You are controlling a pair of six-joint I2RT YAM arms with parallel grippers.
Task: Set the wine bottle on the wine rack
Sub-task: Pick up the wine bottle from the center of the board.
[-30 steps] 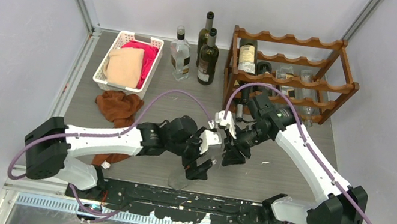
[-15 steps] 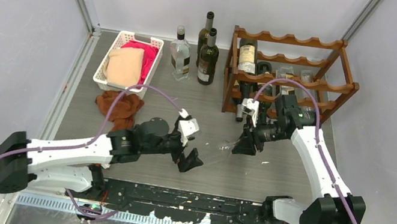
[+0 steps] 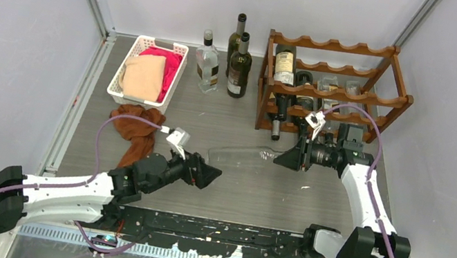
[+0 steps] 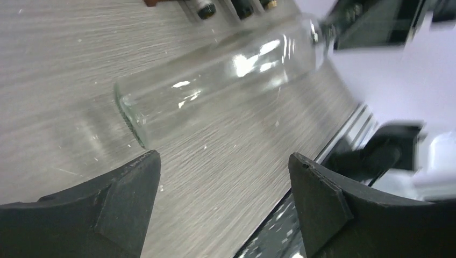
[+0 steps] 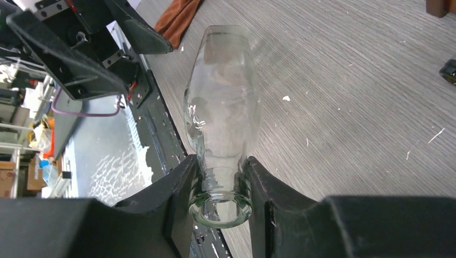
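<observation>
A clear glass wine bottle (image 3: 242, 155) is held level over the table, base pointing left. My right gripper (image 3: 289, 159) is shut on its neck; in the right wrist view the fingers (image 5: 177, 188) clamp just behind the bottle (image 5: 223, 107) mouth. My left gripper (image 3: 210, 171) stands open and empty, a short way left of the base. In the left wrist view the bottle (image 4: 215, 75) lies beyond the gripper (image 4: 223, 158). The reddish-brown wooden wine rack (image 3: 389, 75) stands at the back right, with several bottles in it.
Two dark bottles (image 3: 239, 68) and a clear one (image 3: 207, 62) stand upright left of the rack. A white basket (image 3: 141, 43) of cloths sits at the back left. A brown cloth (image 3: 139, 124) lies in front of it, close to the left arm.
The right gripper has swung right, towards the rack, taking the bottle with it and bringing it level. The left arm has drawn back to the left, away from the bottle.
</observation>
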